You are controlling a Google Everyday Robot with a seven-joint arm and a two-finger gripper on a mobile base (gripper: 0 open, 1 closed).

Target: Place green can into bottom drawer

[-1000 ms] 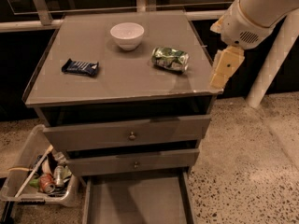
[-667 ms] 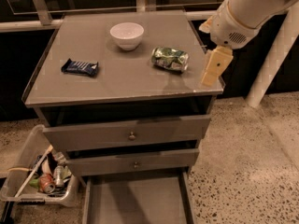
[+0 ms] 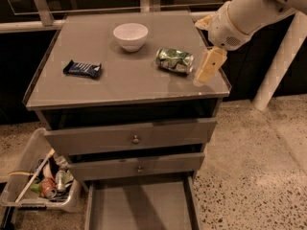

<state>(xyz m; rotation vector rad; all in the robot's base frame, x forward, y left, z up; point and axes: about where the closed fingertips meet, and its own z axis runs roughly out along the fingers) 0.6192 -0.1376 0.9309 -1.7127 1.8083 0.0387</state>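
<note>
Desk (image 3: 120, 87): grey-brown cabinet with a flat top behind a raised lip, three drawers stacked in the front.

Robot arm (image 3: 259, 6): white, entering from the upper right corner, angled down and left towards the right side of the desk.

Bottom drawer (image 3: 139, 207): lowest of the three, pulled out towards the camera at floor level; shallow tray, plain grey floor, low sides.

Upper drawers: top drawer (image 3: 96, 138) and middle drawer (image 3: 105, 169), each with a small round knob, both slightly ajar.

Floor bin (image 3: 26, 157): pale plastic, left of the drawers, holding mixed rubbish including a red-and-silver can.

White bowl (image 3: 130, 35): upright on the desk top, centre rear.

Gripper (image 3: 205, 71): cream-coloured, pointing down and left above the right front area of the desk, just beside the right end of the green can; contact with the can not determinable. Spread or closed: spread.

Green can (image 3: 174, 60): on its side on the desk top, right of centre, in front and to the right of the bowl, well apart from the bottom drawer. Shiny green with silver glints, body dented and wrinkled.

Snack wrapper (image 3: 82, 69): dark blue, flat on the left side of the desk top
</note>
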